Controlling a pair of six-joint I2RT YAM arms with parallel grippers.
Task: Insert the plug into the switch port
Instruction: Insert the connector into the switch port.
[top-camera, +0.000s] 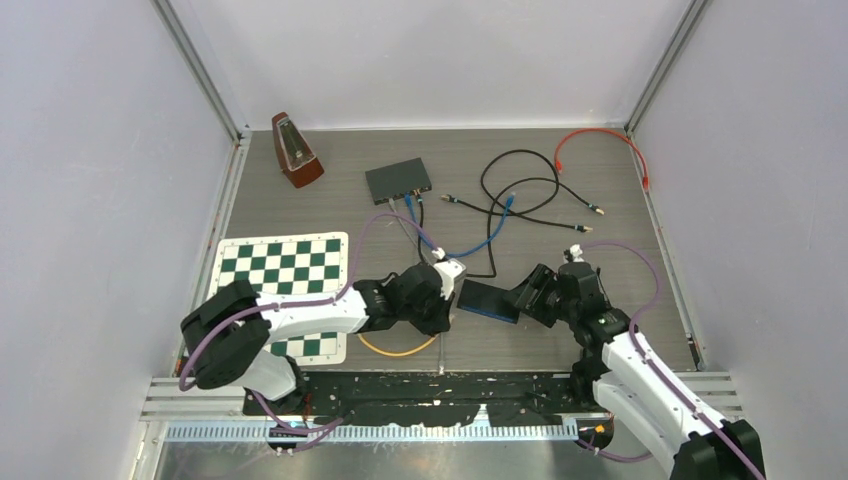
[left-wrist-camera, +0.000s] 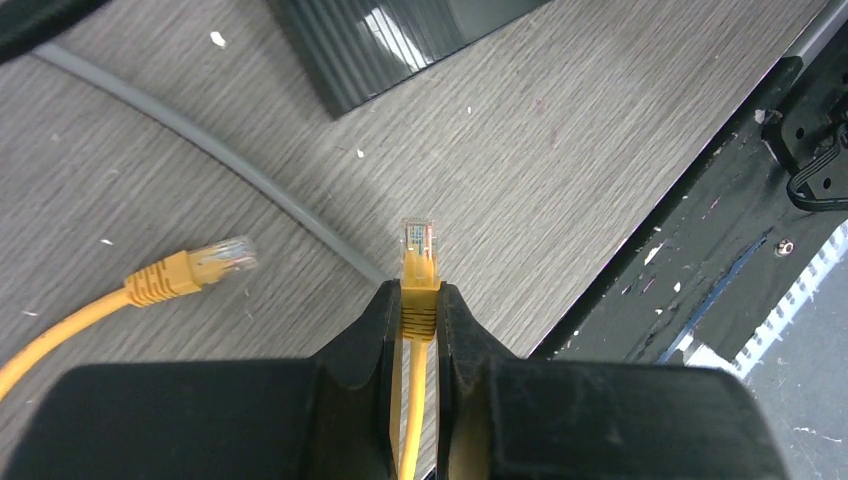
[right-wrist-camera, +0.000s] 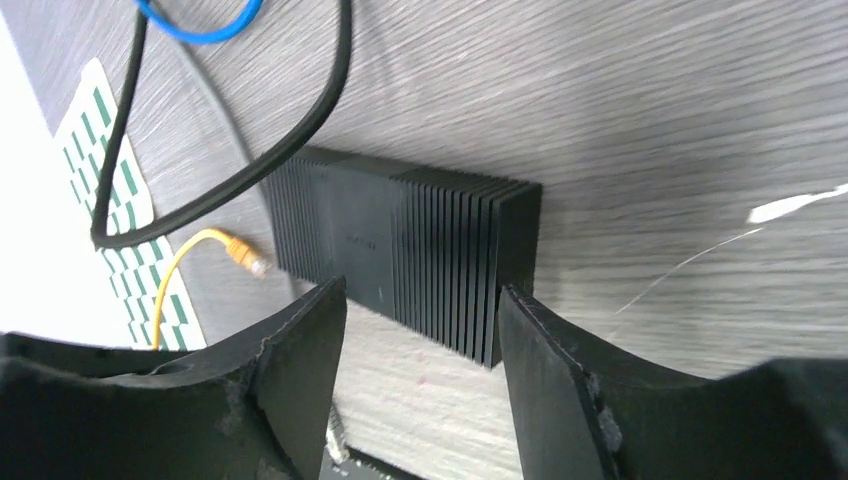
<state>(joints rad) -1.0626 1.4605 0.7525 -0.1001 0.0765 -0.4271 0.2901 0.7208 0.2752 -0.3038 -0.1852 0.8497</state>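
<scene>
My left gripper (left-wrist-camera: 420, 300) is shut on a yellow network plug (left-wrist-camera: 420, 250), whose clear tip sticks out past the fingertips above the wood-grain table. The cable's other yellow plug (left-wrist-camera: 190, 270) lies loose to the left. A black ribbed switch (right-wrist-camera: 400, 250) lies flat between the two arms (top-camera: 488, 300); only its corner (left-wrist-camera: 400, 40) shows in the left wrist view. No port on it is visible. My right gripper (right-wrist-camera: 420, 300) stands open at the switch's near right end, its fingers on either side of that corner, with no clear contact.
A second black switch (top-camera: 398, 180) with blue and black cables (top-camera: 520, 190) plugged in sits at the back. A chessboard mat (top-camera: 285, 265) lies left, a metronome (top-camera: 295, 150) back left, a red cable (top-camera: 600, 135) back right. A grey cable (left-wrist-camera: 200, 145) runs near the held plug.
</scene>
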